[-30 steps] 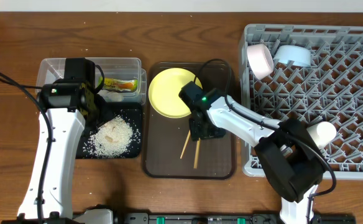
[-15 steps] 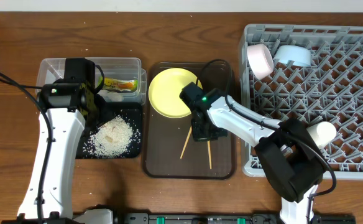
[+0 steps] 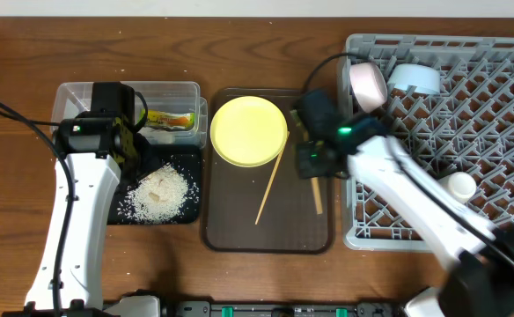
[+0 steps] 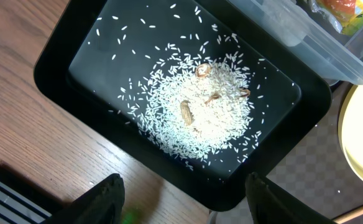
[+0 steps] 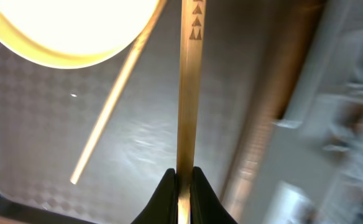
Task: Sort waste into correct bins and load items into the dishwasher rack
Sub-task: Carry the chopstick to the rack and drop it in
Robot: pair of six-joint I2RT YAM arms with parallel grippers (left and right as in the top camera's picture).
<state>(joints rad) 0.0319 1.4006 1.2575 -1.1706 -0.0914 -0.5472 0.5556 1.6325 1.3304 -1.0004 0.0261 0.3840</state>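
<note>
My right gripper (image 3: 312,167) (image 5: 183,180) is shut on one wooden chopstick (image 3: 316,197) (image 5: 188,87), held above the right side of the dark brown serving tray (image 3: 231,224). The other chopstick (image 3: 268,187) (image 5: 110,106) lies on that tray, its top against the yellow plate (image 3: 249,130) (image 5: 63,31). My left gripper (image 4: 181,199) is open and empty over the black tray (image 3: 187,207) (image 4: 76,56), which holds loose rice (image 3: 158,194) (image 4: 197,106). The printed wrapper (image 3: 171,118) lies in the clear tub (image 3: 72,92). The grey rack (image 3: 495,141) holds a pale cup (image 3: 368,85), a light blue bowl (image 3: 415,79) and a white bowl (image 3: 458,185).
The brown serving tray sits between the two bins and the rack. A few brown scraps (image 4: 188,112) lie among the rice. The left arm (image 3: 81,185) stands over the black tray's left side. Bare wooden table (image 3: 266,282) runs along the front.
My right gripper has lifted one chopstick and carried it right, from the tray's middle toward the rack's left edge. The other chopstick stays on the tray. The left arm has not moved.
</note>
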